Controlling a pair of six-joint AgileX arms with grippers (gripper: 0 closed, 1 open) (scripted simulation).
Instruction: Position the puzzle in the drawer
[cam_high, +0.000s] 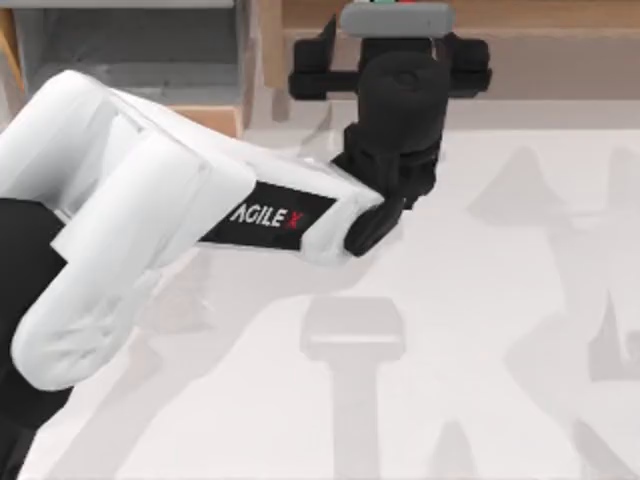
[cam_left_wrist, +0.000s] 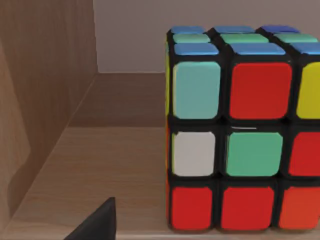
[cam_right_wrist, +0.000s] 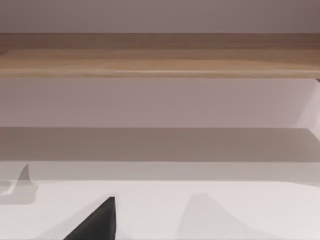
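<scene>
Two arms: AgileX pair at a pale table (cam_high: 480, 330); left one at work, right one parked.
Left arm: white links cross the top view from the lower left toward the back centre; black wrist ends at the wooden shelf (cam_high: 530, 40) along the far edge.
Left gripper (cam_high: 392, 25): reaches in at the shelf's front, under a grey wrist block in the top view; one dark finger tip (cam_left_wrist: 97, 222) shows in the left wrist view, resting low over the wood floor, apart from the cube; cannot tell whether the fingers are open or closed — nothing is seen held.
Puzzle (cam_left_wrist: 240, 130): stands upright on the shelf's wood floor, close in front of the left wrist camera; facing side shows red, green, white, yellow and light-teal stickers; top row blue and teal; a wooden side wall stands off to one side of it.
Drawer (cam_high: 130, 60): at the top view's far left, grey inside, tan front edge; open.
Right gripper: one dark finger tip (cam_right_wrist: 97, 220) in its wrist view, over the table, facing the shelf front; finger state — cannot tell.
</scene>
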